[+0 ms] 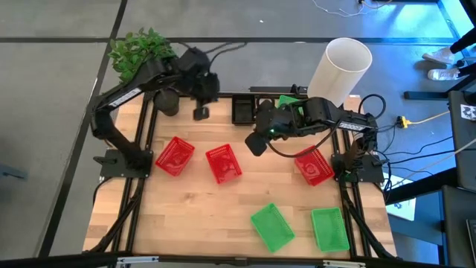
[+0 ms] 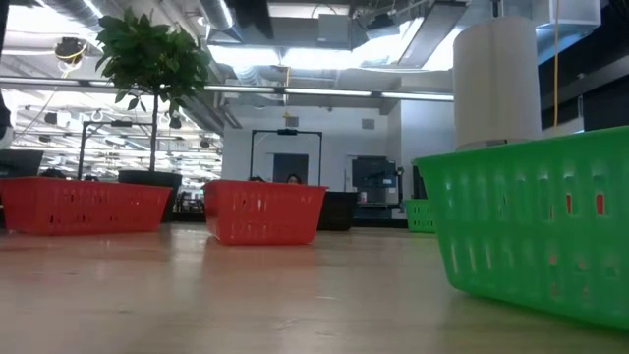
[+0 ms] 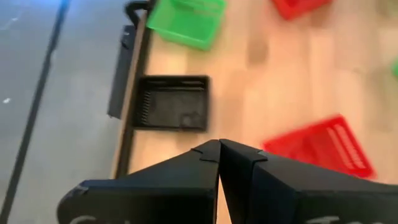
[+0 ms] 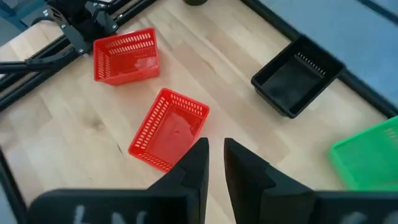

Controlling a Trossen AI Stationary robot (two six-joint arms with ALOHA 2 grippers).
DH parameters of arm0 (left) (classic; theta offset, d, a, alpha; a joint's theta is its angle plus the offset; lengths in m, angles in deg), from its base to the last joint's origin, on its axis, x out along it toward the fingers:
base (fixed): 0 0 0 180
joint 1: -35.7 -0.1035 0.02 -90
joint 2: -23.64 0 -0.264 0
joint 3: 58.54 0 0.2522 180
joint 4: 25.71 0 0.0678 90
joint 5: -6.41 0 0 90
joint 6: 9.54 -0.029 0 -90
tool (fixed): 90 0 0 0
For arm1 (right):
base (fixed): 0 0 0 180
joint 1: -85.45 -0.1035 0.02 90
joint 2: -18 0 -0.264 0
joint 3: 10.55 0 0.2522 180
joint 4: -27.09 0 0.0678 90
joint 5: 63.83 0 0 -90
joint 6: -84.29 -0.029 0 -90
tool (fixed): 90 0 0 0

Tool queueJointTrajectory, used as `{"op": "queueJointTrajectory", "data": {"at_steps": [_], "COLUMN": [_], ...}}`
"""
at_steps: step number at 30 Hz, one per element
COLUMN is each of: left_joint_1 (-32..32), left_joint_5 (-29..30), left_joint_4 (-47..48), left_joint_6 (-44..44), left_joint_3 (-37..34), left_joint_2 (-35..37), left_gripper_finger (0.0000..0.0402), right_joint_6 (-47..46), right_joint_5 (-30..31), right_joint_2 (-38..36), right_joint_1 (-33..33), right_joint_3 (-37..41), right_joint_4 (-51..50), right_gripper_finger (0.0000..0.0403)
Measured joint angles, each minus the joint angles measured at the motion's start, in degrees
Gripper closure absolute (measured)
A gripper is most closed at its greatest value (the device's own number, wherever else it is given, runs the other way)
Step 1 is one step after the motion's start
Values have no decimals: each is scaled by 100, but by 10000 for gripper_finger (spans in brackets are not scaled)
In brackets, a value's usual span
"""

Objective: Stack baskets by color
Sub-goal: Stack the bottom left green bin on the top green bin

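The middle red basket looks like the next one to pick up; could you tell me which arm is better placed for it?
Probably the right. The right gripper hovers empty, fingers slightly apart, beside the middle red basket. The left gripper is shut, back near the black basket.

The right arm hides much of the green basket beside the white cylinder; the third red basket lies partly under it too.

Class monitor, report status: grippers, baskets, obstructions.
Left gripper shut, empty. Right gripper slightly apart, empty, beside middle red basket. No baskets stacked. Nothing in the way.
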Motion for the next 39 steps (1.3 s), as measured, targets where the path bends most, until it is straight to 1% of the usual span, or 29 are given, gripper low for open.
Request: {"op": "queueJointTrajectory", "data": {"at_steps": [4, 6, 8, 9, 12, 14, 17, 21, 25, 27, 32, 34, 36, 39], "left_joint_1": [447, 691, 913, 1028, 1438, 1758, 2304, 3083, 3837, 4156, 4705, 4881, 5054, 5256], "left_joint_5": [-24, -22, -22, -20, 94, 356, 1042, 1783, 2309, 2523, 2760, 2837, 2896, 2905], "left_joint_4": [411, 509, 606, 616, 759, 790, 1088, 1473, 1728, 1736, 1731, 1731, 1731, 1731], "left_joint_6": [54, 131, 341, 485, 957, 1374, 2165, 3319, 4144, 4433, 4709, 4740, 4719, 4606], "left_joint_3": [-1, -1, -4, -1, -2, 2, 0, 0, -4, -2, -2, -2, -2, -2], "left_joint_2": [306, 439, 588, 670, 906, 1041, 1198, 1315, 1341, 1379, 1355, 1367, 1362, 1361], "left_gripper_finger": [401, 401, 401, 401, 401, 401, 401, 401, 401, 401, 401, 401, 401, 401], "right_joint_6": [-384, -594, -833, -879, -737, -514, -299, -7, 313, 438, 368, 642, 715, 546], "right_joint_5": [-141, -203, -258, -272, -619, -849, -1133, -2050, -2723, -2849, -2941, -2913, -2900, -3145], "right_joint_2": [0, 1, 2, 2, 17, 4, 4, -31, -24, -24, -25, -24, -32, -20], "right_joint_1": [0, -7, -50, -77, -181, -268, -395, -663, -1117, -1293, -1520, -1543, -1543, -1547], "right_joint_3": [0, 0, 31, 81, 131, 259, 542, 850, 1163, 1320, 1862, 2129, 2457, 2890], "right_joint_4": [-155, -436, -660, -620, -617, -613, -620, -615, -591, -570, -190, -9, 336, 780], "right_gripper_finger": [353, 364, 385, 394, 395, 398, 400, 401, 401, 401, 389, 388, 389, 395]}}
